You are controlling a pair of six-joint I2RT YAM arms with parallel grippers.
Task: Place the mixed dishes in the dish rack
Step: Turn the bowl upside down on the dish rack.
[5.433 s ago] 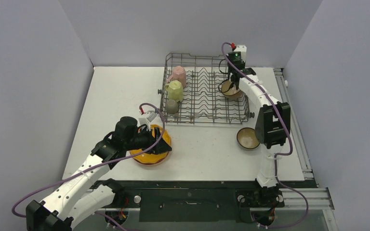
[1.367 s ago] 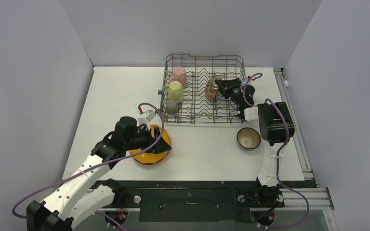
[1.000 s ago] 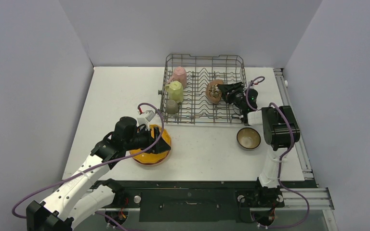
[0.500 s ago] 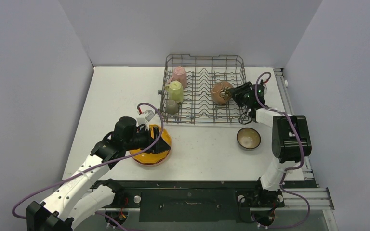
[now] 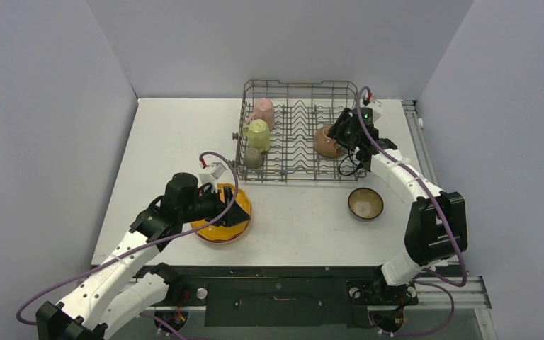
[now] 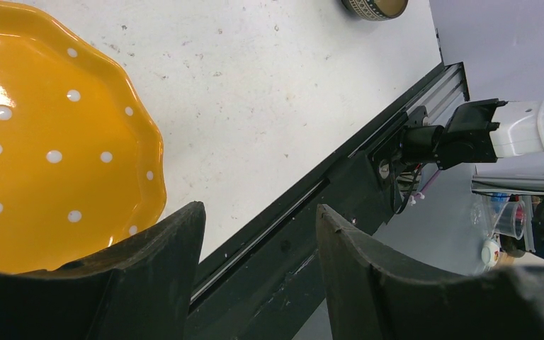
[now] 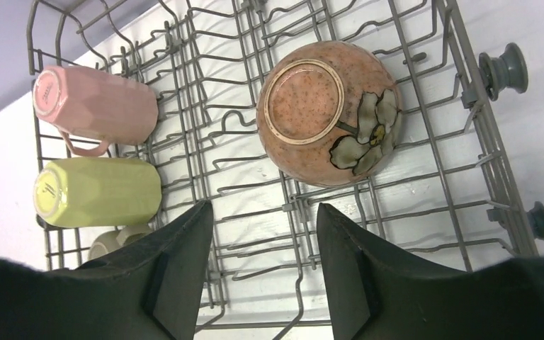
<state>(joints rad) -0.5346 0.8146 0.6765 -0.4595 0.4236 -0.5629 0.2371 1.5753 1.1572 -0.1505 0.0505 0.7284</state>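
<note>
Right gripper: jaws apart with nothing between them, poised above the right half of the dish rack, just short of the bowl below it.
Bowl in rack: brown and speckled with a flower on its side. It lies bottom up among the tines and is free of the fingers, so this one counts as placed.
Pink mug: upside down at the rack's left end, in the far row.
Yellow mug: also upside down, just nearer than the pink one.
Small cup: tucked into the near-left corner of the rack and partly hidden by the right gripper's finger.
Loaded so far: three cups and one bowl – a good half of the dishes, by the look of it.
Second bowl: sitting upright on the table, just outside the rack's near-right corner. It looks like the right arm's likely next pick.
Left gripper: jaws moderately apart and the gap between them is bare. It is well above the table at the right edge of the orange plate.
Orange plate: scalloped with white dots, lying flat close to the rack's near-left corner. Its rim runs just beside one finger, not clamped as far as the wrist view shows.
Left to do: the second bowl, the orange plate and another dish whose rim shows beneath it.
</note>
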